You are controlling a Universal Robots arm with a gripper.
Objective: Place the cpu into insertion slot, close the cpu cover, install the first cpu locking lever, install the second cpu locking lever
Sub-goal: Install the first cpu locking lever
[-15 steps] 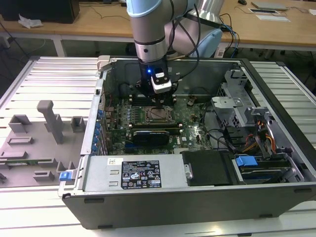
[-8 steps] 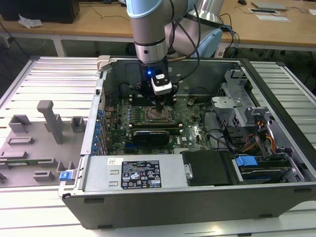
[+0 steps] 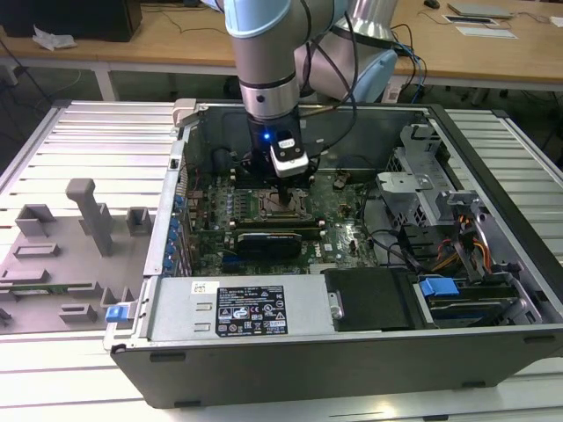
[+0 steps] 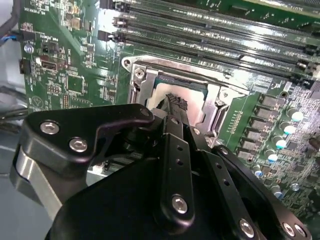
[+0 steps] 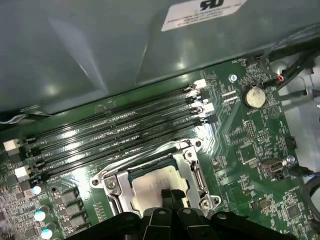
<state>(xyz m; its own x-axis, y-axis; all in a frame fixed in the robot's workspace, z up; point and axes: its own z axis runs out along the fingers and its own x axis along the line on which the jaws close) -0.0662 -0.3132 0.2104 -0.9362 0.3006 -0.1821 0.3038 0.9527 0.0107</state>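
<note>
The pincer [image 5: 167, 196] stands directly over the insertion slot [image 5: 155, 182], fingertips drawn narrow and resting on or just above the cpu [image 5: 155, 186], which lies seated inside the silvery frame. Whether the fingertips touch the chip cannot be confirmed. The cpu cover [image 4: 187, 82] appears to lie around the chip.

Risk: a skewed chip or sideways fingertip pressure could bend the socket contacts.

A white label [image 3: 255, 309] on the near power unit carries print too small to read.
</note>
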